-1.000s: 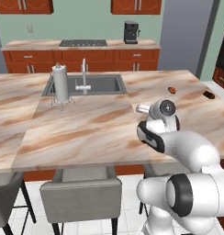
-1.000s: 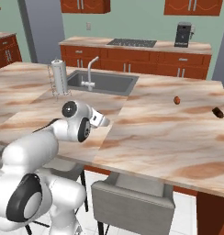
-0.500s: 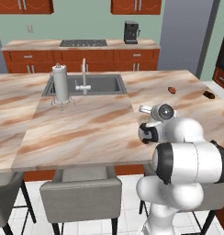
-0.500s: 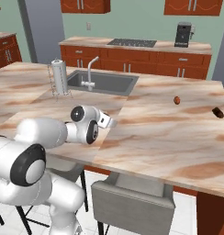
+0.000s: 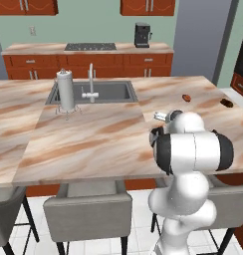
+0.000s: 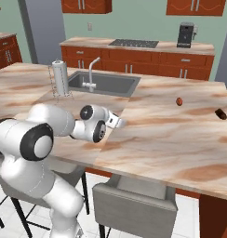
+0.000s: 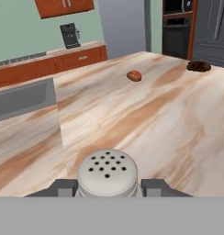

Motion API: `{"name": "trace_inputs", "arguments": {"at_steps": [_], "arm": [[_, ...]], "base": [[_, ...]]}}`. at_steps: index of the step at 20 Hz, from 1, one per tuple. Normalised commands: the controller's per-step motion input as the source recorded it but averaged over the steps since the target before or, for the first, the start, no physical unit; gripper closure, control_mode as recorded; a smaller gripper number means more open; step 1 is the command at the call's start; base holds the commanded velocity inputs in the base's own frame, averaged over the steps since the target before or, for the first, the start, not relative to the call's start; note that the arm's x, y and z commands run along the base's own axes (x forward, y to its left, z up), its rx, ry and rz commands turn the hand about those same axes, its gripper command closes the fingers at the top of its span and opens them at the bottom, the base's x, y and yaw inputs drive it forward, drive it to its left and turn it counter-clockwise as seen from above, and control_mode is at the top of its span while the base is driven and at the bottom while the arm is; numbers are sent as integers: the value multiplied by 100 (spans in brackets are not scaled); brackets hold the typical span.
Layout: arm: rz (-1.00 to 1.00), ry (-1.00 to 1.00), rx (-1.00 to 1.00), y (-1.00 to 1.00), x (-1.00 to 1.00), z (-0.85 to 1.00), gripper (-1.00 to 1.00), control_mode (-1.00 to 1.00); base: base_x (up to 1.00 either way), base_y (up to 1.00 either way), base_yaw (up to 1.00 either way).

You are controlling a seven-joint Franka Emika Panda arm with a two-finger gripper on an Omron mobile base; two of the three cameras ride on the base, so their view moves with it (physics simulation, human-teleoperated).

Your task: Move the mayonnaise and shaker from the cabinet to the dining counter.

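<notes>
While the arm bent low over the dining counter (image 5: 93,134) in the left base view, its white bulk stood at about four o'clock, and a small pale tip of the gripper (image 5: 160,116) poked out at the elbow's ten o'clock. A tall grey cylinder on thin legs (image 5: 65,91) stood at ten o'clock, just beside the steel sink (image 5: 111,91) and faucet (image 5: 90,83). Two small brown items lay toward three o'clock, a reddish one (image 5: 186,97) and a darker one (image 5: 226,103).

From the right base view, the gripper (image 6: 116,122) reached toward three o'clock off the dark wrist, hovering close above the marble; whether it touched the top I could not tell. The sink (image 6: 106,82) sat at eleven o'clock, a grey stool (image 6: 134,201) at six.

Through the hand view, the shaker (image 7: 107,173), its pale top dotted with holes, sat at six o'clock, pinched between the two dark fingertips (image 7: 63,187), which were drawn in tight against its sides. Beyond it the marble ran on to the reddish item (image 7: 134,75) at one o'clock and the darker one (image 7: 198,66) at two.
</notes>
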Motion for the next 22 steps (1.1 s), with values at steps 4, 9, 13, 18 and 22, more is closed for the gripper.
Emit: {"name": "trace_inputs", "arguments": {"at_steps": [4,9,13,18,22], "arm": [[-4,4,0,-14,38,-53,100,-100],[-3,2,0,-10,30,-57,100,-100],[-2,1,0,0,24,-50,100,-100],[-2,0,0,0,23,-46,100,-100],[-2,1,0,0,27,-43,100,-100]], "base": [[0,0,0],[0,0,0],[0,0,0],[0,0,0],[0,0,0]]}}
